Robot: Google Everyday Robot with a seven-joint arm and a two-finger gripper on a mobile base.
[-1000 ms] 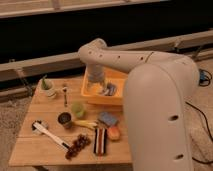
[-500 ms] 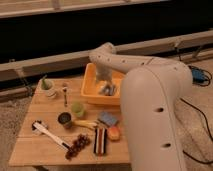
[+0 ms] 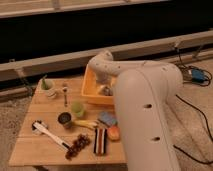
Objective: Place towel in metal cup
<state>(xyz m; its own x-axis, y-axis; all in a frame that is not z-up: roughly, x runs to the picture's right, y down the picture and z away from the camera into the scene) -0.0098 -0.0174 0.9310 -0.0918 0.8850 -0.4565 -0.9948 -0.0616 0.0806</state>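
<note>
The metal cup (image 3: pixel 64 119), small and grey with a dark inside, stands on the wooden table (image 3: pixel 30 150) near its middle. A grey-blue lump that looks like the towel (image 3: pixel 106 91) lies inside the yellow bin (image 3: pixel 90 92) at the table's back right. My white arm curves over from the right, and its gripper (image 3: pixel 103 83) reaches down into the bin right above the towel. The arm hides much of the bin's right side.
A light green cup (image 3: pixel 77 108) stands just behind the metal cup, and a white cup with a plant (image 3: pixel 48 89) at the back left. A banana (image 3: pixel 87 123), blue sponge block (image 3: pixel 106 118), orange object (image 3: pixel 114 132), striped packet (image 3: pixel 100 141), grapes (image 3: pixel 75 145) and white brush (image 3: pixel 47 131) lie along the front.
The arm's bend has shifted right and lower over the bin, and the arm's bulk now fills less of the right side. The things on the table have not moved.
</note>
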